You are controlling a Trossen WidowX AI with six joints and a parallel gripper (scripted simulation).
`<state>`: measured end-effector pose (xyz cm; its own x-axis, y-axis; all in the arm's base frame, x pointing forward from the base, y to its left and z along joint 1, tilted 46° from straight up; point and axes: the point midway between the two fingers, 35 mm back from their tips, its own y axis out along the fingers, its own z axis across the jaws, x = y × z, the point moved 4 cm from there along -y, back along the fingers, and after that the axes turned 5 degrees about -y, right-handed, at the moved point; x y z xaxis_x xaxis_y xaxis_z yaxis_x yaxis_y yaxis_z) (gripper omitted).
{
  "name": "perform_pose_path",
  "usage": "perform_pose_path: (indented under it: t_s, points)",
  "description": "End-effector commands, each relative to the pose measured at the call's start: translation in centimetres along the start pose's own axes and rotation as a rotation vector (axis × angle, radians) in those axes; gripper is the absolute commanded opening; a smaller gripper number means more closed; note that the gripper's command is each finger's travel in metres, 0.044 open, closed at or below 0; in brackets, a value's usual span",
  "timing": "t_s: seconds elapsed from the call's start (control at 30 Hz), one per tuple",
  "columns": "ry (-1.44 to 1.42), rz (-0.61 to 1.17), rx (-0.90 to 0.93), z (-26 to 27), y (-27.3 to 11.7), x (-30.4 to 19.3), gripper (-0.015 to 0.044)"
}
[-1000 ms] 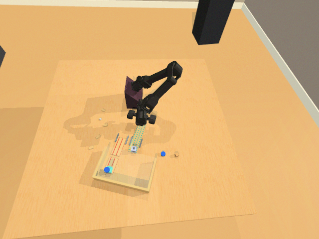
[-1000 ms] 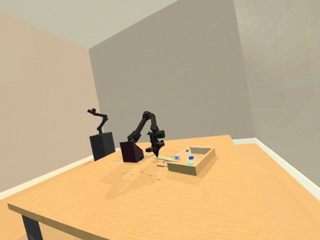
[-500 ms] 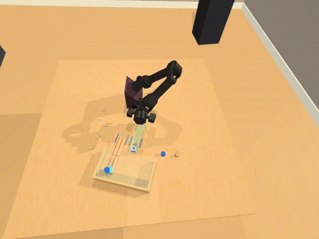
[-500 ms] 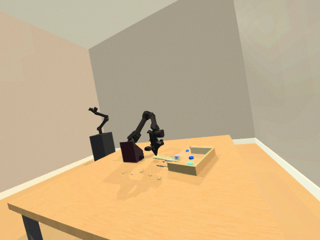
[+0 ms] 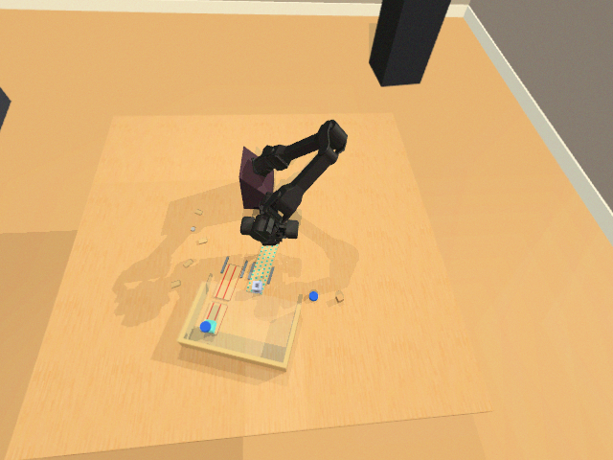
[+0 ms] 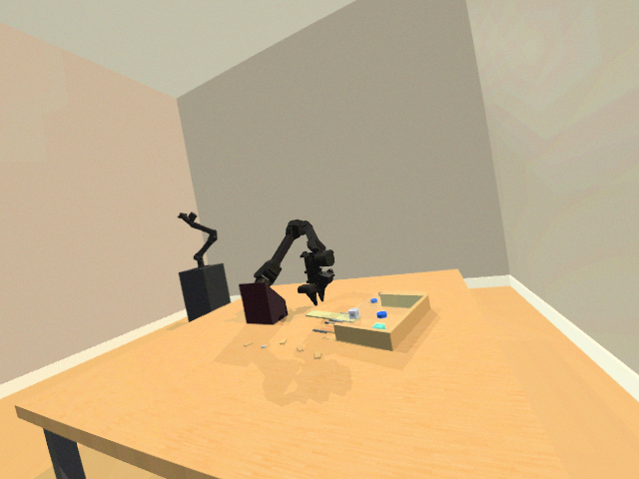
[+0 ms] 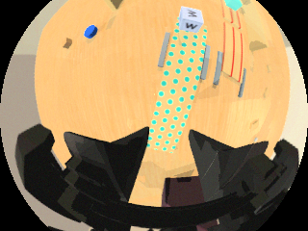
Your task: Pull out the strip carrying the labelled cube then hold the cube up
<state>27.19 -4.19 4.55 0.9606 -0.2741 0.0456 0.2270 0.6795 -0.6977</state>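
Note:
The turquoise-dotted strip [image 5: 263, 262] [image 6: 319, 313] [image 7: 178, 91] is in one piece between two grey rails. The white cube [image 5: 256, 286] [image 6: 353, 312] [image 7: 192, 19] marked with W sits on its end nearest the box. The red-lined strip is in two parts with a gap: a near part [image 5: 228, 282] [image 7: 233, 48] and a far part [image 5: 215, 311] inside the box. A turquoise block [image 5: 212, 326] [image 6: 378, 325] is on the far part. My gripper [image 6: 319, 301] [image 7: 169, 130] is open and empty, pointing down above the dotted strip's end near the arm base; the top view hides its fingertips.
A wooden-walled box [image 5: 232, 354] [image 6: 363, 335] stands beyond the rails. A blue round piece [image 5: 205, 326] [image 6: 381, 314] shows by the turquoise block. Another blue round piece [image 5: 313, 295] [image 7: 90, 32] and a small brown block [image 5: 339, 297] are beside the box. Several small scraps lie on the other side.

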Motion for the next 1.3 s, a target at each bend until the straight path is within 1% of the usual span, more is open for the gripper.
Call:
perform_pose_path:
  t_s: [0.0, 0.17, 0.97, 1.2, 1.27]
  points:
    - [-0.01, 0.004, -0.004, -0.4, -0.1, 1.4, 0.0315]
    - [-0.011, 0.003, -0.005, -0.7, -0.4, 3.6, 0.044]
    - [-0.016, -0.002, -0.006, -2.8, -1.7, 13.7, 0.044]
    - [-0.017, -0.003, -0.007, -3.7, -1.9, 16.0, 0.044]
    - [-0.017, -0.003, -0.007, -3.7, -1.8, 16.0, 0.0387]
